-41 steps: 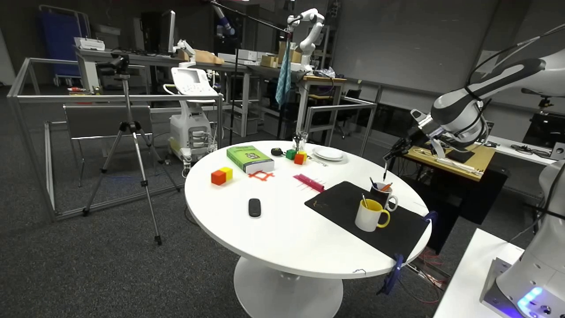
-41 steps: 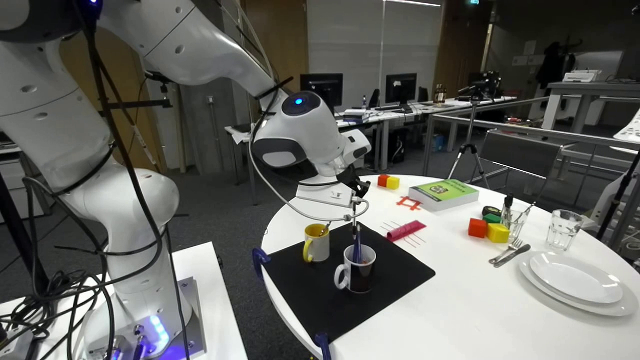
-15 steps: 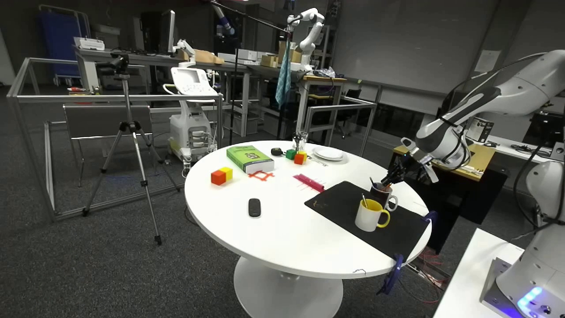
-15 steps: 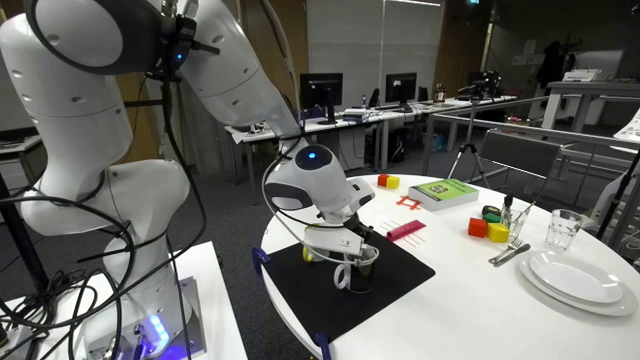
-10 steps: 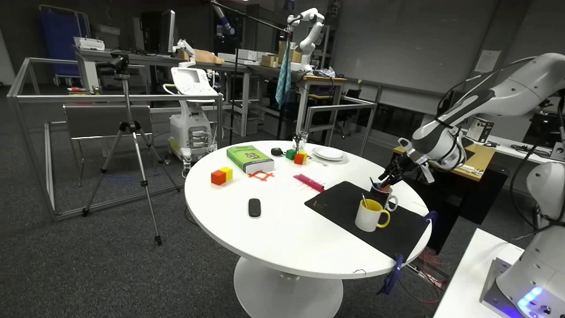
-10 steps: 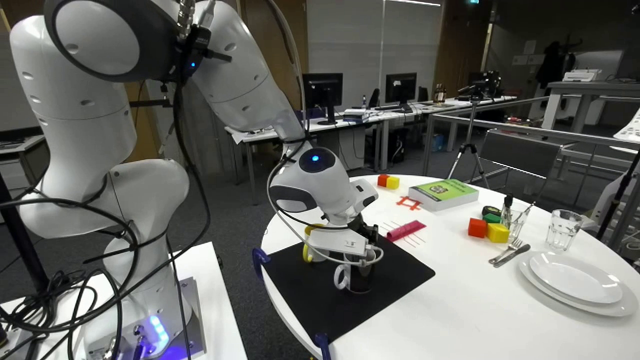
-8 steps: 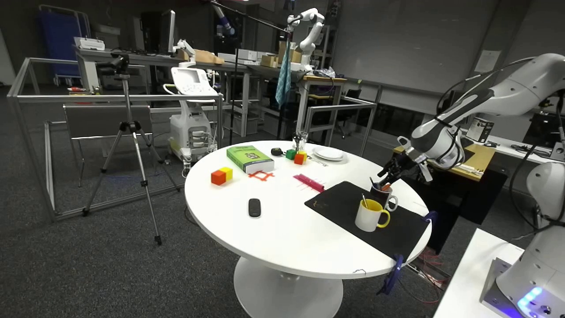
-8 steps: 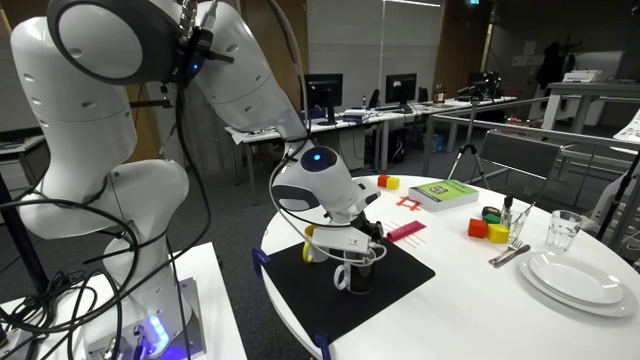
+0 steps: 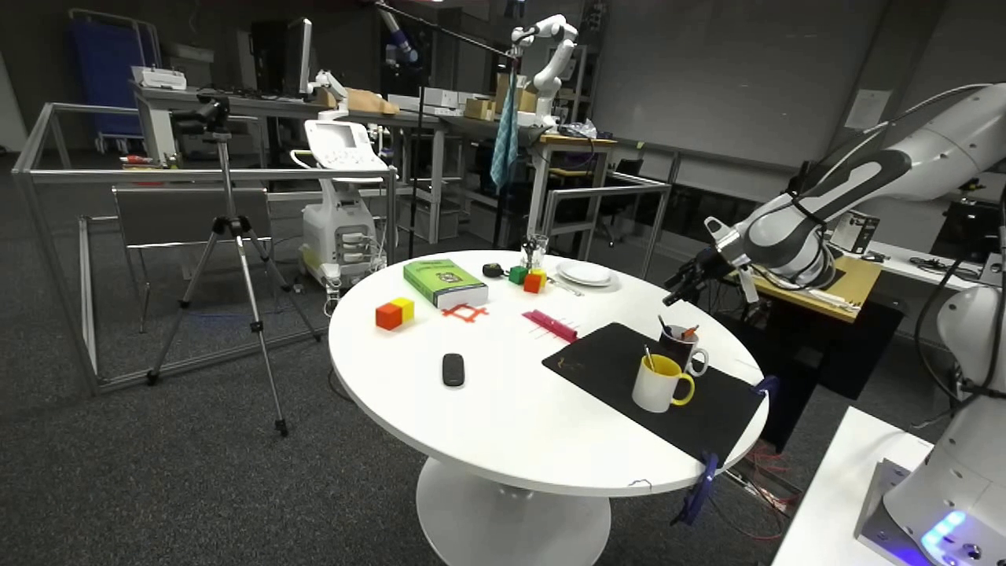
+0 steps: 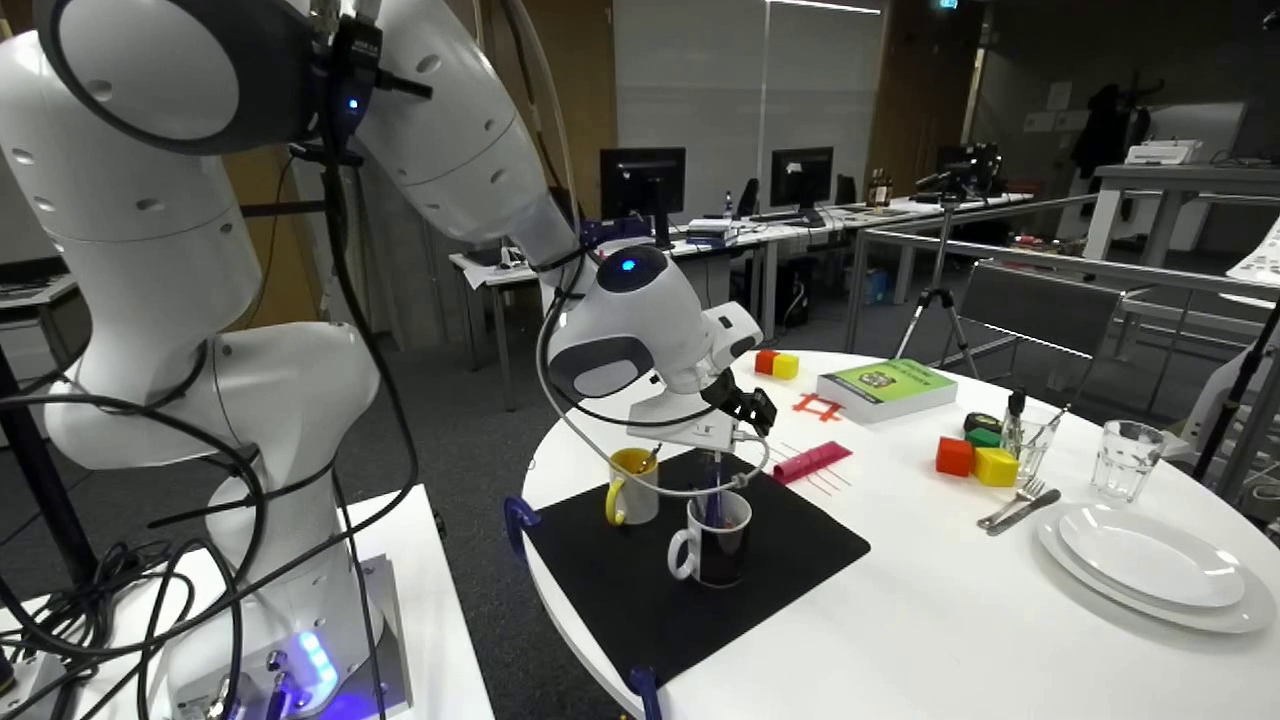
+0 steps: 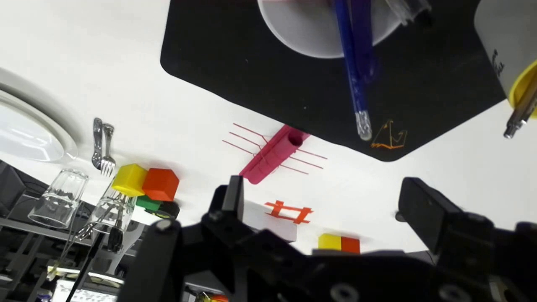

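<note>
My gripper [image 11: 325,197] stands open, its two black fingers wide apart with only table behind them in the wrist view. In both exterior views it hangs above the dark mug with the white handle [image 10: 722,552], apart from it. Inside that mug stand a blue pen [image 11: 350,54], a clear pen [image 11: 405,8] and an orange pen [image 9: 690,332]. Beside it is a white mug with a yellow inside [image 9: 654,387], holding a silver pen [image 11: 522,111]. Both mugs rest upright on a black mat [image 10: 620,590]. The wrist view cuts off the dark mug at its top edge.
On the round white table [image 9: 511,409] lie a pink tube [image 10: 812,460], a green book [image 10: 887,388], coloured blocks [image 10: 955,456], plates [image 10: 1150,555], a glass [image 10: 1125,460], cutlery and a black device [image 9: 453,369]. Blue clamps [image 9: 699,491] stick out at the table edge.
Earlier the gripper held a slim pen over the dark mug, then came down to its rim. Since then it has opened, let the pen go and risen clear of the mug.
</note>
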You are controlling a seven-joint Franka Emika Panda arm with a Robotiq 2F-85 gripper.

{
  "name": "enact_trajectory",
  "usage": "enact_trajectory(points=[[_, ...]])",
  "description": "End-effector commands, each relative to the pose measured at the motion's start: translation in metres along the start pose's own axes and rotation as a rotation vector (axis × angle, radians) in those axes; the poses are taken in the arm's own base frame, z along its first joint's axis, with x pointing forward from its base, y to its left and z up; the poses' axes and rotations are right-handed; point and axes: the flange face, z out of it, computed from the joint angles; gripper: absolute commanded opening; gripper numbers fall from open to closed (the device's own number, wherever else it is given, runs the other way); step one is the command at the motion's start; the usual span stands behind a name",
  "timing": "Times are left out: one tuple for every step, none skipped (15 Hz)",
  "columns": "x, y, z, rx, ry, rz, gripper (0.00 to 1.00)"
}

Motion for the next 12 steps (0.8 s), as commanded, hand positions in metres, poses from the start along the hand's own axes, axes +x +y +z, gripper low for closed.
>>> enact_trajectory(points=[[0.011,-0.026,-0.013,-0.029,-0.017,0.027,1.0],[0.013,-0.033,-0.013,-0.038,-0.026,0.036,1.0],[0.014,-0.043,-0.014,-0.059,-0.046,0.051,1.0],[0.013,-0.051,-0.013,-0.08,-0.07,0.059,1.0],[0.011,-0.059,-0.012,-0.101,-0.098,0.062,1.0],[0.01,-0.067,-0.009,-0.107,-0.121,0.066,1.0],[0.009,-0.074,-0.006,-0.113,-0.149,0.067,1.0],[0.008,-0.08,-0.003,-0.135,-0.169,0.07,1.0],[0.008,-0.086,0.001,-0.15,-0.19,0.078,1.0],[0.007,-0.091,0.005,-0.152,-0.218,0.094,1.0],[0.007,-0.095,0.008,-0.134,-0.238,0.106,1.0],[0.008,-0.101,0.008,-0.092,-0.234,0.132,1.0]])
